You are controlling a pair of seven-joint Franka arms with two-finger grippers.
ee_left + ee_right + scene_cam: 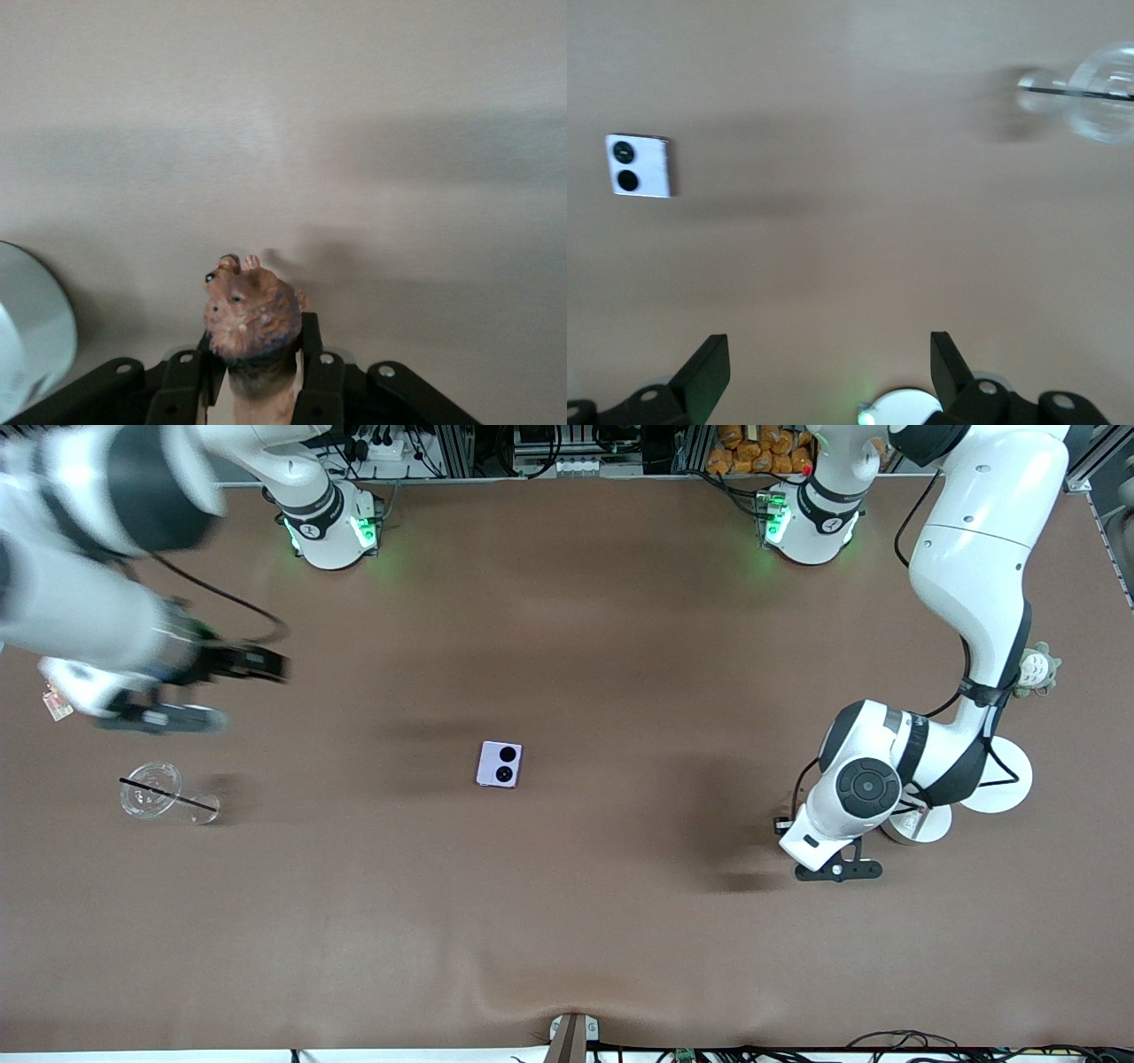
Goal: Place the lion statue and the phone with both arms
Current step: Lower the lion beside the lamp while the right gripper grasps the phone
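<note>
At the right arm's end of the table a clear plastic cup (166, 793) lies on its side with a black straw (168, 794) across it. The right gripper (190, 691) hangs above the table near that end, over bare surface; its jaws stand wide apart with nothing between them. The phone (500, 764), pale lavender and folded with two black camera circles up, lies flat near the table's middle, well apart from both grippers. Toward the left arm's end, the left gripper (837, 868) is low over the table, clamped on the lion statue (251, 323), whose head juts out past the fingers (321, 385) in the left wrist view. A white round disc (997, 775) lies just beside that arm, and a grey-green plush (1035, 670) sits near the table's edge.

The grip takes the small figurine by its narrow body, so I judge it could twist or slip on release and topple. The right gripper, coming for the phone, may nudge that thin, flat thing across the smooth surface rather than catch its edges
</note>
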